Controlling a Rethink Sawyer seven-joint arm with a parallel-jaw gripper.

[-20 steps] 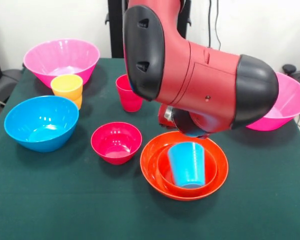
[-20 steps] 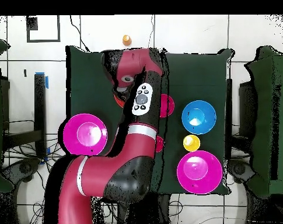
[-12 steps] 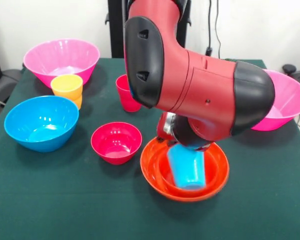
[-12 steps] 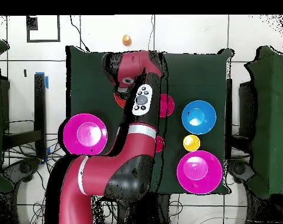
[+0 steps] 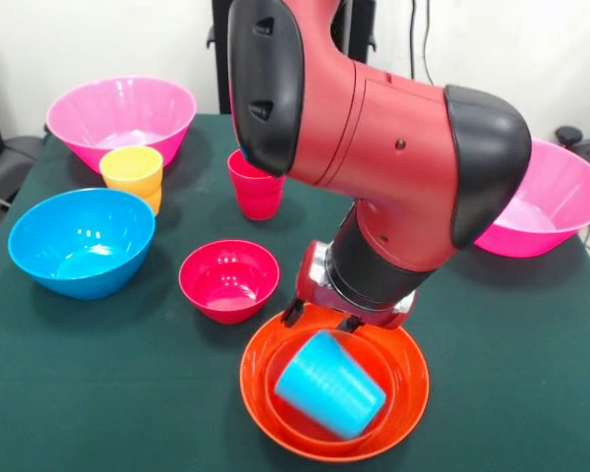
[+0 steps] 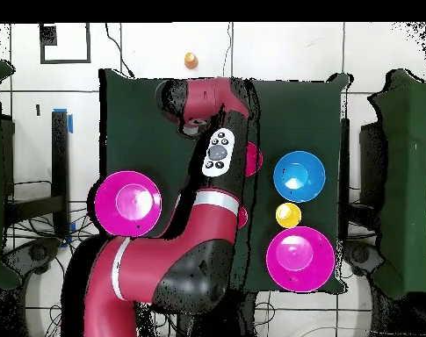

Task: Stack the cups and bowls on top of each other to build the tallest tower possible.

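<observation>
Cups concern us first: on the desk (image 5: 531, 393), our tipped blue cup (image 5: 329, 383) lies in the nested orange bowls (image 5: 261, 369), just below the pincer (image 5: 322, 320), its length slanting sideways, and the pincer is wide open.

arm (image 5: 374, 147): red with black joints
tipped cup (image 5: 329, 383): blue
wide bowl (image 5: 261, 393): orange
small bowl (image 5: 228, 279): crimson
medium bowl (image 5: 81, 242): blue
big bowls (image 5: 121, 116): pink
upright cups: red (image 5: 256, 189), yellow (image 5: 132, 170)
table (image 5: 98, 383): dark green cloth
</observation>
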